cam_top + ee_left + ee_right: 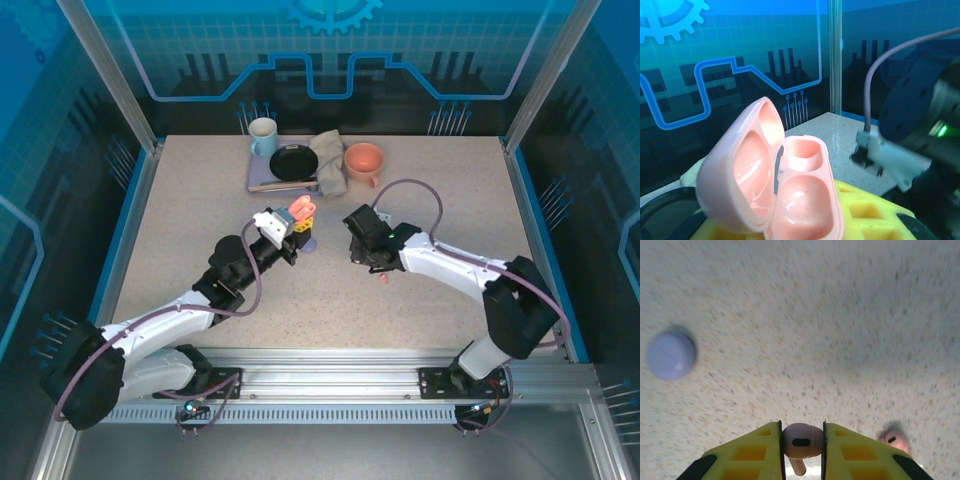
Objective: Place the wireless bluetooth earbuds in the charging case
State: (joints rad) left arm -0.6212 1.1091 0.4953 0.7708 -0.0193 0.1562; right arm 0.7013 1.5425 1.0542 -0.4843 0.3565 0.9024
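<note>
Step in hand, as I read it: carrying one pink earbud across to the case. Right gripper [801,431] is pinched narrow on an earbud [801,441], head between the yellow pads, stem running back between the fingers. It hangs over bare table [840,315], near the left gripper [298,221] and to its right. Left gripper is clamped on the pink case [790,195], holding it up off the table with the lid hinged open and leaning left in its wrist view. Both wells look empty. A second earbud [895,440], also pink, lies on the table near the right gripper, not touching it. A small round purple object [671,356] sits on the table close by the left gripper. Next move, my judgement: bring the right gripper above the open wells, turn the wrist so the stem enters a well first, lower slowly, release only once seated. Risk: tiny part, shallow grip, may twist or drop. The case may shift in the left fingers if pushed.
</note>
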